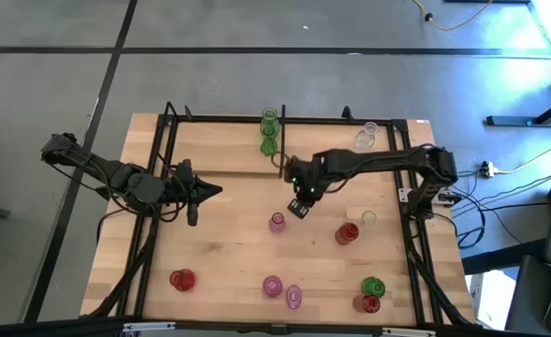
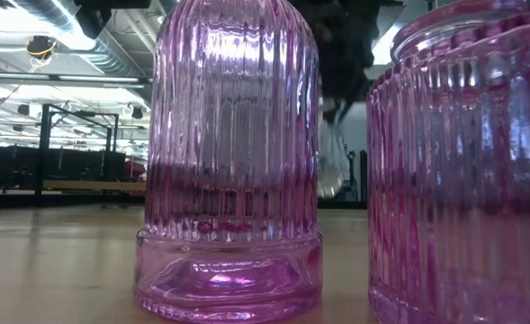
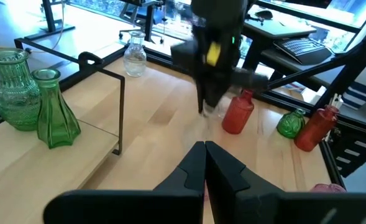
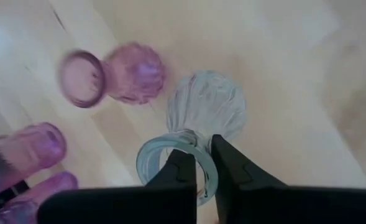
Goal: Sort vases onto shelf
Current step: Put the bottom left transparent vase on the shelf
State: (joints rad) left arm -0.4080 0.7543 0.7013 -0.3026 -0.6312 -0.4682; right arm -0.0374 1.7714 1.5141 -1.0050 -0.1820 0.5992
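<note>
Right wrist view: right gripper (image 4: 198, 163) pinching clear vase (image 4: 201, 109) at its neck, pink vase (image 4: 133, 71) just beside. On shelf (image 1: 219, 140) (two vases placed); about eight left on desk (image 1: 228, 271). Left gripper (image 1: 210, 192) pressed together, idle.

Two pink vases (image 2: 229, 162) filling the low view, tops cut off, right arm mostly hidden behind

Overhead, table-level, 2 wrist cameras
</note>
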